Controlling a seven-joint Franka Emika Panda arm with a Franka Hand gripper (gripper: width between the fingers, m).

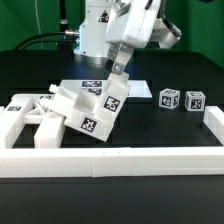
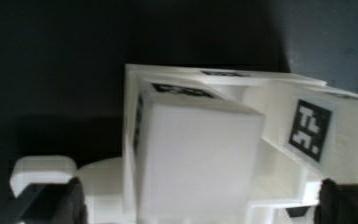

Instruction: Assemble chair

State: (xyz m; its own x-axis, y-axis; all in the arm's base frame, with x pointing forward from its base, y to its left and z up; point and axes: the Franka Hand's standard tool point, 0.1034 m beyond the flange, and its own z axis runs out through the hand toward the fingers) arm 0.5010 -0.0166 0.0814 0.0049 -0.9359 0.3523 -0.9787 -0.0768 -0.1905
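Surface (image 1: pixel 150 125): one, flat matte black; it carries every part.
Backdrop (image 1: pixel 205 25): green across the exterior view's top, dark elsewhere.
Wall (image 1: pixel 120 158): one long low white border, running along the near edge of the surface in the exterior view.
Chair (image 1: pixel 85 108): one partly built white block assembly, tilted, at the centre-left of the exterior view, just behind the wall. Several black-and-white tags show on its faces.
Frame (image 1: pixel 20 112): one white piece lying flat at the exterior view's left, against the chair. Whether it is joined or loose cannot be told.
Cubes: two small tagged white blocks, one (image 1: pixel 170 98) just beside the other (image 1: pixel 194 101), well apart from the chair toward the exterior view's right.
Arm (image 1: pixel 140 25): one, glossy white, reaching down to the chair's upper edge.
Fingers (image 2: pixel 39 172): two, spread wide, straddling the chair's upper block (image 2: pixel 194 140). Contact with it cannot be told.
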